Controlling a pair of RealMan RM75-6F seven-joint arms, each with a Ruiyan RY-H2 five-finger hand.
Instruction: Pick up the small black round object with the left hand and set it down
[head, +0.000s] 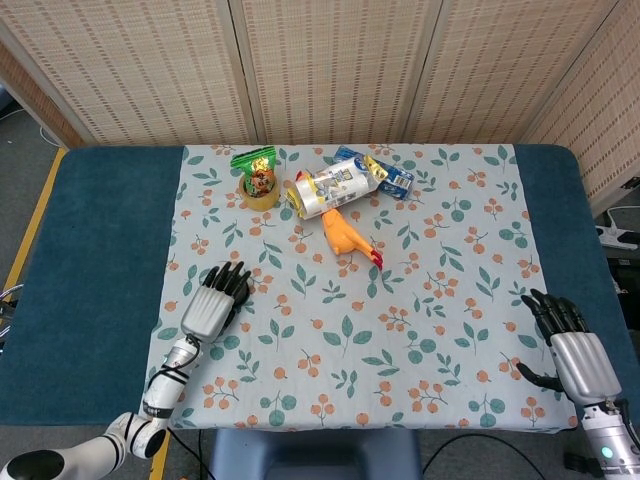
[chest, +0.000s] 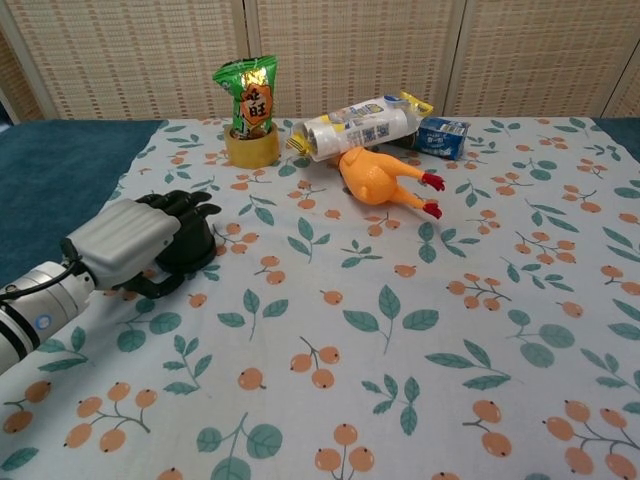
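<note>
The small black round object (chest: 199, 256) sits on the floral cloth at the left, mostly covered. My left hand (chest: 130, 240) lies over it, fingers curled across its top and thumb tucked against its near side, gripping it where it rests. From the head view the left hand (head: 212, 305) hides only part of the object. My right hand (head: 572, 352) rests at the table's near right corner, fingers apart and holding nothing; the chest view does not show it.
At the back stand a green snack bag (chest: 248, 92) on a yellow tape roll (chest: 250, 149), a white cylindrical package (chest: 360, 128), an orange rubber chicken (chest: 385, 180) and a small blue box (chest: 442, 136). The floral cloth (chest: 400, 330) spreads to the right of my left hand.
</note>
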